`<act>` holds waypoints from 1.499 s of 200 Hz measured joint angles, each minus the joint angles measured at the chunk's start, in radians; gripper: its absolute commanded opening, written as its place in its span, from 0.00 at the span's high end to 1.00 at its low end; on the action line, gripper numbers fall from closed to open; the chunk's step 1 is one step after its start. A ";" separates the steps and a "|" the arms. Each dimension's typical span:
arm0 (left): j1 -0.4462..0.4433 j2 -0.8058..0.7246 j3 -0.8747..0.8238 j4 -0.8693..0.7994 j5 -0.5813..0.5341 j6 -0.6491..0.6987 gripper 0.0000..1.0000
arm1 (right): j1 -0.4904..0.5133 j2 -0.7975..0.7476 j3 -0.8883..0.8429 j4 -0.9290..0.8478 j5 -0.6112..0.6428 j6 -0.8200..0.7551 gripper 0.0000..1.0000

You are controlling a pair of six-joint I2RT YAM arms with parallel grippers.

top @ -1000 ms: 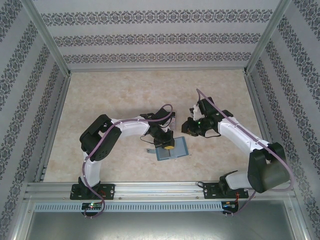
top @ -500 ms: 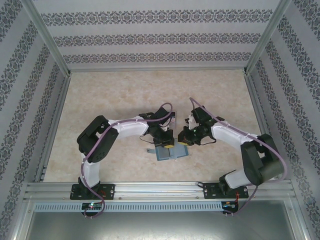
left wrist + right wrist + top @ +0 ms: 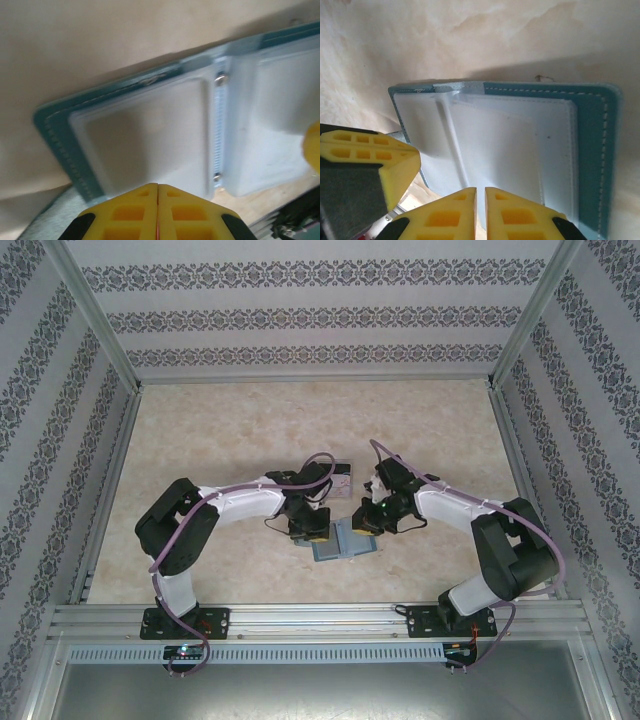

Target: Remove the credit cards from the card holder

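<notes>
1. A beige, marbled bench (image 3: 200, 440) sits inside patterned walls (image 3: 300, 320), with two arms bolted at its near edge.
2. From above, the card holder (image 3: 345, 546) lies open and flat on the bench, near the middle and toward the near side. Its little strap tab (image 3: 298, 542) sticks out to the left.
3. The same overhead view takes in the credit cards (image 3: 341, 480), a small pale-and-dark flat patch on the bench just beyond the holder and apart from it. I cannot tell whether it is one card or two.
4. The left claw (image 3: 312, 530) is down over the holder's left half and the right claw (image 3: 362, 522) over its right half, the two close together.
5. The left wrist camera adds detail the overhead view lacks: a teal stitched border, a grey-blue inside, and two small metal studs (image 3: 220, 77) along the central fold. Here the left claw's yellow fingers are pressed together with nothing between them.
6. The right wrist camera shows layered pale pockets (image 3: 520, 145) with white stitching along the teal edge. The right claw's fingers stand all but together, a hairline gap between them and nothing visibly pinched.
7. Count: one card holder, two claws, two arms.
</notes>
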 measured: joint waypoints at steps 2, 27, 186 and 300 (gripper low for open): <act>0.000 0.000 0.000 -0.001 0.000 0.001 0.93 | 0.001 0.000 0.000 0.000 0.000 0.000 0.87; 0.000 0.000 -0.002 -0.015 -0.006 0.009 0.93 | 0.018 0.002 0.005 -0.002 0.007 0.000 0.87; 0.000 0.043 0.007 0.056 0.078 0.006 0.96 | 0.098 0.057 0.011 0.083 0.003 0.056 0.87; 0.000 0.033 0.007 0.076 0.038 -0.008 0.95 | 0.104 0.095 0.013 0.086 0.029 0.051 0.90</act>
